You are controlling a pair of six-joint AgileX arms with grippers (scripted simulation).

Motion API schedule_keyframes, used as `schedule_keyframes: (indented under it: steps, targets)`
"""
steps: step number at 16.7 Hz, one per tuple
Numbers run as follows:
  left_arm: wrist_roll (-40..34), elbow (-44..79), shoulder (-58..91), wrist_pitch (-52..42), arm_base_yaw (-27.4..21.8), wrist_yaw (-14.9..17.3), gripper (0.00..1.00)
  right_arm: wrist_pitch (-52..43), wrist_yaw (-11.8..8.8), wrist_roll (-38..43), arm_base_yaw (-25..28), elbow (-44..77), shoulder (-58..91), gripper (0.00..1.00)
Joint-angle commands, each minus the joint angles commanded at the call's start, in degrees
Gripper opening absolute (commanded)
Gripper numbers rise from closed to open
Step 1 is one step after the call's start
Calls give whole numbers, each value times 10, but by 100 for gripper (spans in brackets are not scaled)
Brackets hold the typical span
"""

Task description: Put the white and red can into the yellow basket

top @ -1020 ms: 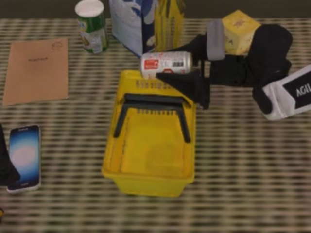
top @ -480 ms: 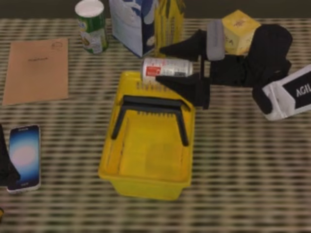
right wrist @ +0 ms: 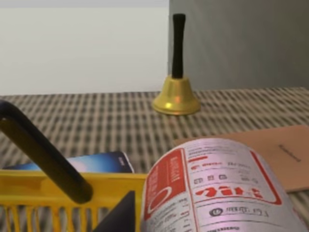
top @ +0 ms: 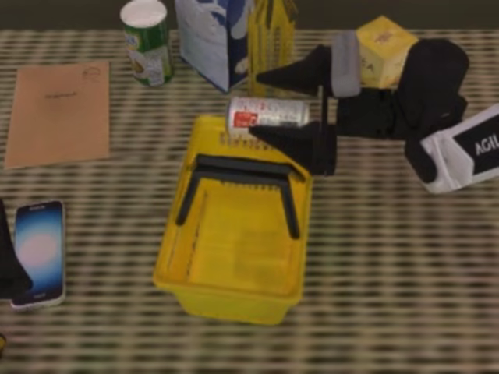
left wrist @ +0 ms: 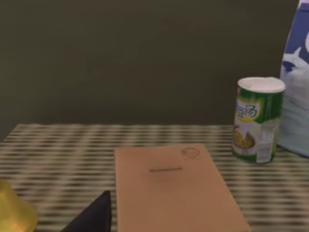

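Note:
The white and red can (top: 269, 114) lies on its side at the far rim of the yellow basket (top: 173, 261), between the spread fingers of my right gripper (top: 254, 104), which is open. I cannot tell whether the can rests on the rim or just behind it. In the right wrist view the can (right wrist: 217, 193) fills the near side beside one dark finger (right wrist: 120, 215), with the basket's rim (right wrist: 48, 186) and black handle (right wrist: 38, 150) just beyond. My left gripper (top: 8, 269) is parked at the table's left edge, open.
Along the back stand a green-and-white can (top: 146, 43), a blue-and-white carton (top: 210, 35), a yellow pack (top: 271, 35) and a small yellow cube box (top: 384, 43). A brown booklet (top: 58, 113) and a phone (top: 39, 253) lie at the left. A brass bell (right wrist: 176, 92) stands farther off.
The right gripper's fingers have spread apart and let go of the can, which dropped slightly toward the basket's far rim. The basket has shifted toward the near left.

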Motion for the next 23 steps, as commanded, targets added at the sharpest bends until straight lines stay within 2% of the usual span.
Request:
schedule_keyframes:
  steps: [2,4,6,8,12,20,23]
  targets:
    - [7,15,14,-10,-7,2,100,-8,7,-1,-2,-11,-13,100]
    - [25,51,51,-35,-21,5,100,-26,25,-5,-9,-37,-46,100]
    - [50,105,106,-73,-41,7,100,-52,53,-10,-18,-75,-97,100]
    - [84,174,178,-123,-66,8,100,-88,91,-17,-30,-125,-166,100]
    - [170,349,361,-250,-124,8,100,-185,189,-30,-61,-250,-342,100]
    - [377,753,786,-544,-259,5,100,-423,412,-31,-129,-510,-807,100]
    - [450,894,934,-646,-307,4,100,-501,489,-28,-150,-586,-984,100]
